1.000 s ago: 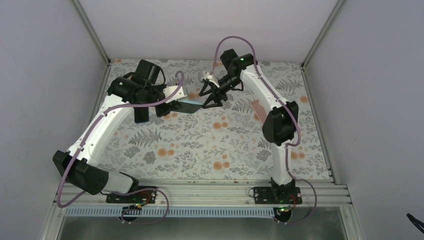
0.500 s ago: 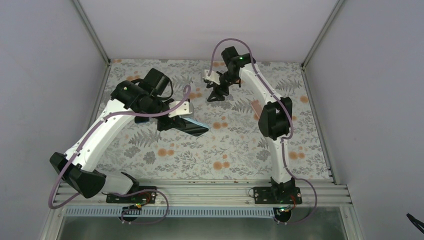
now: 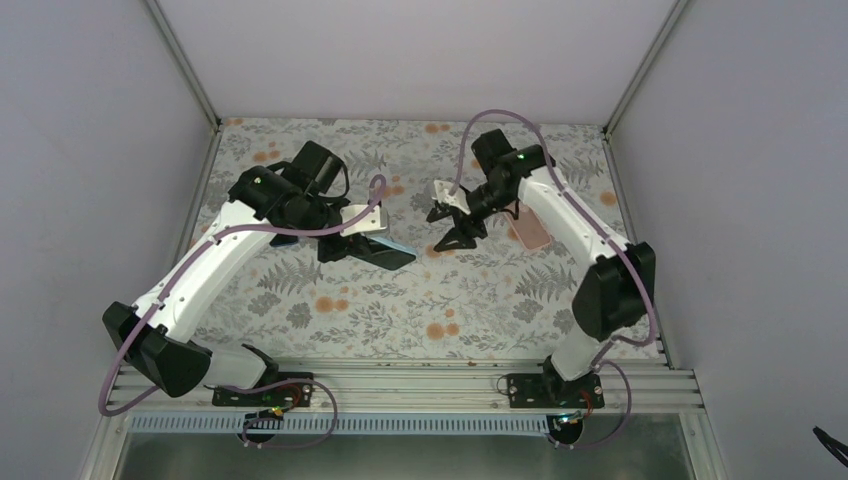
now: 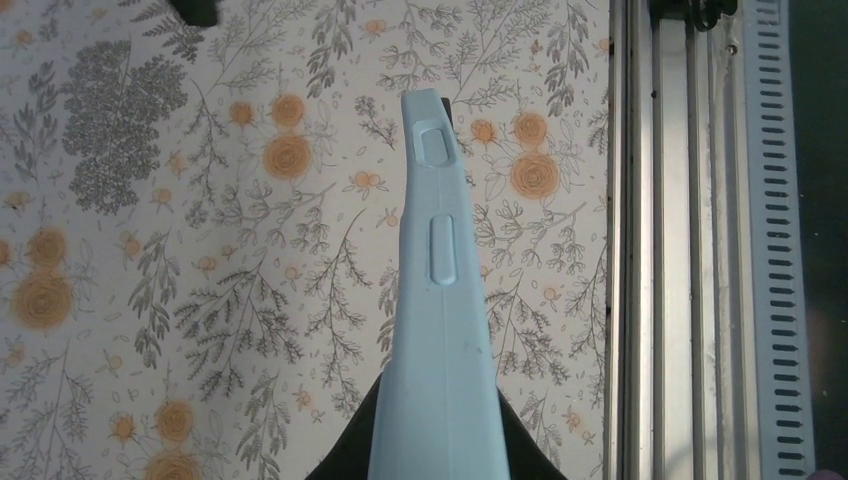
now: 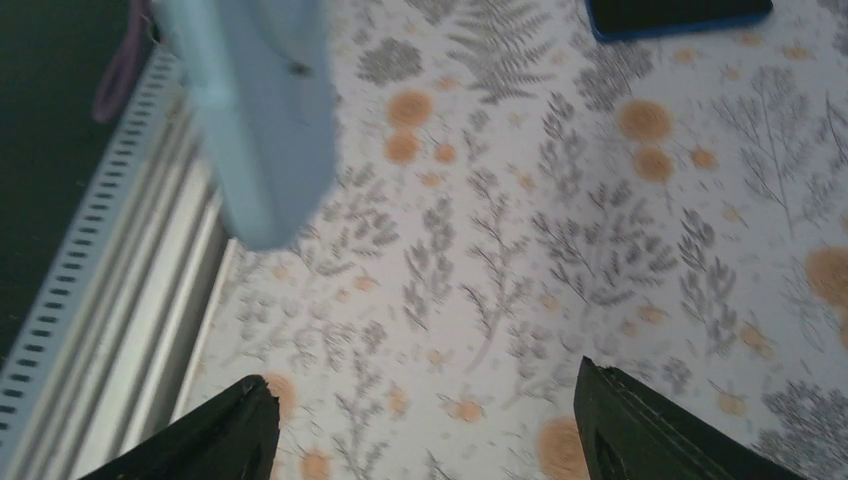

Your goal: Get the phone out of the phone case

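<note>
Pale blue phone case (image 5: 265,120) blurred, its top cut off; pink thing (image 3: 532,232) half hidden under the right arm (image 3: 572,212).

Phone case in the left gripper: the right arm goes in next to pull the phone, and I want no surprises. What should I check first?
1. Left gripper shut on the phone case: ok.
2. Phone case held off the table: ok.
3. Right gripper open: ok.
4. Right gripper apart from the phone case, nothing between them: ok.
5. Phone in the phone case, dark face showing: ok. Whether any edge is loose: cannot tell.
</note>
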Tool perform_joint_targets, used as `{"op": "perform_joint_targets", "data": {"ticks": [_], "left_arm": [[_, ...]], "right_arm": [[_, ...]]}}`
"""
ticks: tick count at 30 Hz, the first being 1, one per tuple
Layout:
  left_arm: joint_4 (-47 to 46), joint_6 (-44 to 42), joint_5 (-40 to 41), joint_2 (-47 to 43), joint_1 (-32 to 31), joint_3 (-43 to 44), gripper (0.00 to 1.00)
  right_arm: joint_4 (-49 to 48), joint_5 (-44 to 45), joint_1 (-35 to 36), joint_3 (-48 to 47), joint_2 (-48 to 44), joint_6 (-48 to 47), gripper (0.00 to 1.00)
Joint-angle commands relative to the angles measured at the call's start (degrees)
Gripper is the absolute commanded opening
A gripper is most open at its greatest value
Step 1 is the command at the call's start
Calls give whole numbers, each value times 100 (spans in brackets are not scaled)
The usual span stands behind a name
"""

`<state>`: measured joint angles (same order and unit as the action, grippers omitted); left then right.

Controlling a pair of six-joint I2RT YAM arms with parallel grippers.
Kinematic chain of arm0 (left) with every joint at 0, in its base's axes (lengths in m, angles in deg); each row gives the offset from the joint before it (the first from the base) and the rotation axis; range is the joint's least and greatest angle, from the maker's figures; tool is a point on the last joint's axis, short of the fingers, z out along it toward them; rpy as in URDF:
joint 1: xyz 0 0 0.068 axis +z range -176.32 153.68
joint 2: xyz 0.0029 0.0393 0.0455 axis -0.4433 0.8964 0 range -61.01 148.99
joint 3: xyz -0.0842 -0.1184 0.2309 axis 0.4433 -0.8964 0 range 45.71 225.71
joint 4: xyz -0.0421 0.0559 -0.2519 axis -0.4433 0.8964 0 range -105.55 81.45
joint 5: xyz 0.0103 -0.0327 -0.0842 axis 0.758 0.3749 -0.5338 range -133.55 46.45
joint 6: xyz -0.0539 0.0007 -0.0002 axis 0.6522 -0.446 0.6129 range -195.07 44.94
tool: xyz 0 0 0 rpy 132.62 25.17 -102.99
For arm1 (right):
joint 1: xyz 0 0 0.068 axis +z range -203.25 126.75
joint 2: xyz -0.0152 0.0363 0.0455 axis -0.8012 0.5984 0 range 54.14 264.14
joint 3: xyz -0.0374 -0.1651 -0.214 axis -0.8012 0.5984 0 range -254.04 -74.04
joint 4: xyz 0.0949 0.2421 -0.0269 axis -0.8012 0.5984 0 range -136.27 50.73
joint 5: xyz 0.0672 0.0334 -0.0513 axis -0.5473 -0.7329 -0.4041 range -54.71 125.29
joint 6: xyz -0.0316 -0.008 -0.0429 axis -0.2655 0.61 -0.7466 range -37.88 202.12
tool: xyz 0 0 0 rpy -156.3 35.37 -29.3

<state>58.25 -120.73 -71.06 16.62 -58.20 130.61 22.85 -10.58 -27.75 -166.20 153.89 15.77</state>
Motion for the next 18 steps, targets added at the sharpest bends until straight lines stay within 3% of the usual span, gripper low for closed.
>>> {"op": "perform_joint_targets", "data": {"ticks": [1,10,18], "left_arm": [[-375,5,-154,-53,23,40,2],[-375,82,-259,-55,14,114,2],[-357,71,-247,-81,16,128,2]], "right_arm": [[-540,-739,95,631,-400,166,74],[-1247,-873,330,702,-345,718,65],[-1288,-858,342,535,-205,794,64]]}}
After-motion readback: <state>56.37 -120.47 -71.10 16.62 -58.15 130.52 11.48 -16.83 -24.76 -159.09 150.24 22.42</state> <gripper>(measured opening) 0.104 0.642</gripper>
